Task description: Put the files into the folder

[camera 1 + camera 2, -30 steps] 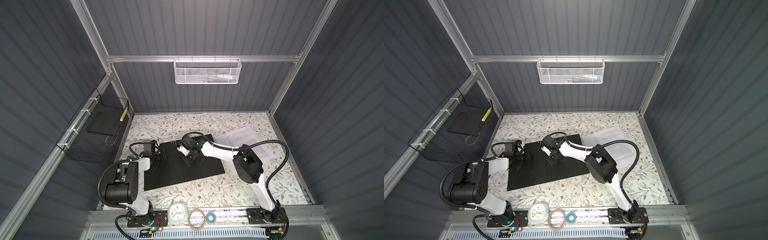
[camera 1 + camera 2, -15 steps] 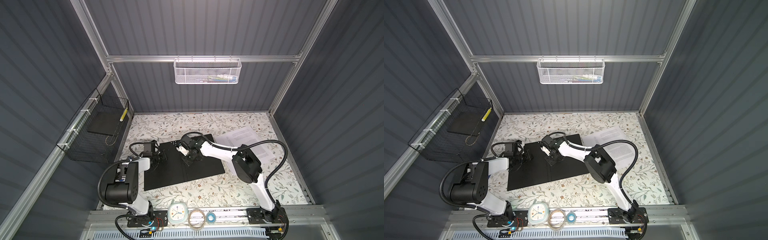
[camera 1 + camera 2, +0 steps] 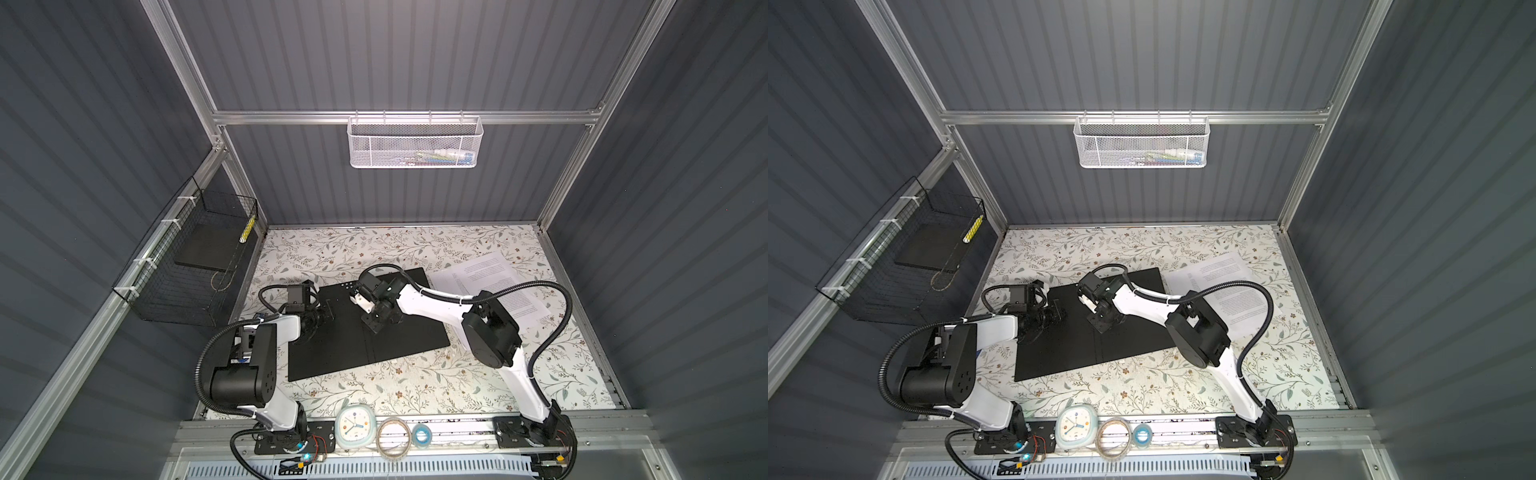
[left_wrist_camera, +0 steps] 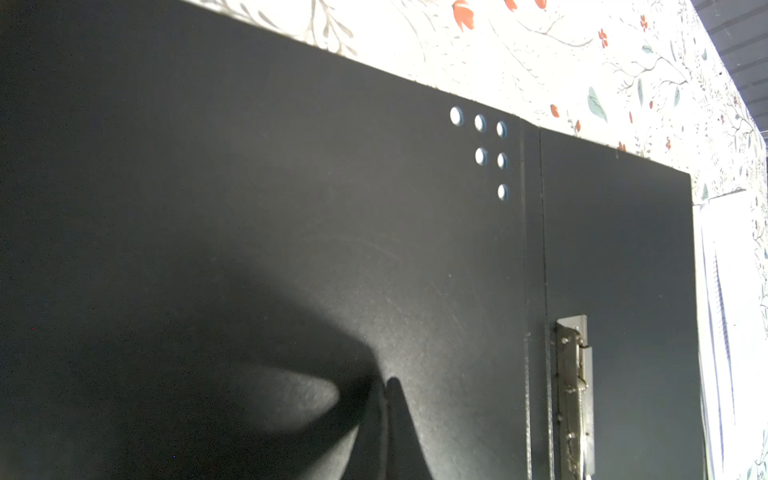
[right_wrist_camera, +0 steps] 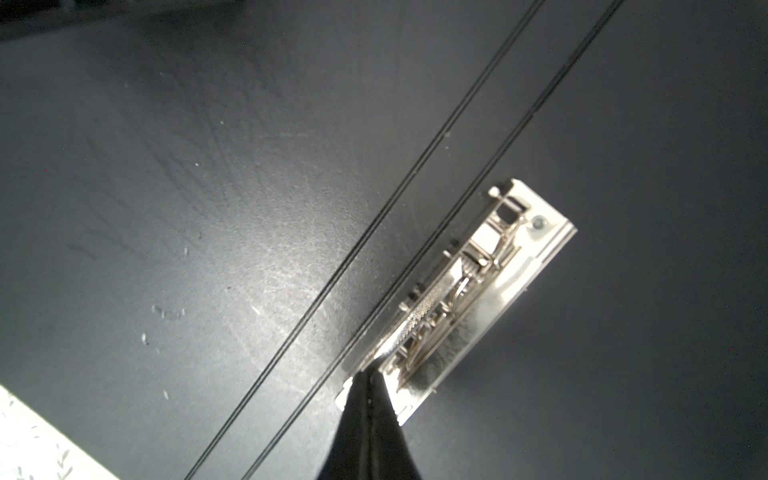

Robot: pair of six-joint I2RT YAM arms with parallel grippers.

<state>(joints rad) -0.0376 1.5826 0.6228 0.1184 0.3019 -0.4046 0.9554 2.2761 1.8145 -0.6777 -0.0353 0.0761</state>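
Currently the folder (image 3: pixel 332 353) lies open flat on the counter (image 3: pixel 415 386), black inside up, with no paper in it. The files (image 3: pixel 486 274) lie just beside the folder's right edge, partly hidden by the right arm.

The step in hand looks like working the metal clamp (image 5: pixel 465 291) beside the folder's spine. The right pincer (image 5: pixel 368 384) has its tips pressed together at the end of the clamp's lever; whether it nips the lever or only pushes on it I cannot tell. The left pincer (image 4: pixel 390 388), likewise closed and holding nothing, sits tip-down on the folder's left cover, probably steadying it.

Next, I judge, the clamp must be opened, then the files fetched and slid under it.

Behind the folder, a white mesh basket (image 3: pixel 415 143) on the back rail holds a few coloured items too small to name. Left of the folder, a black wire basket (image 3: pixel 195 266) holds a dark flat pad and a yellow stick.
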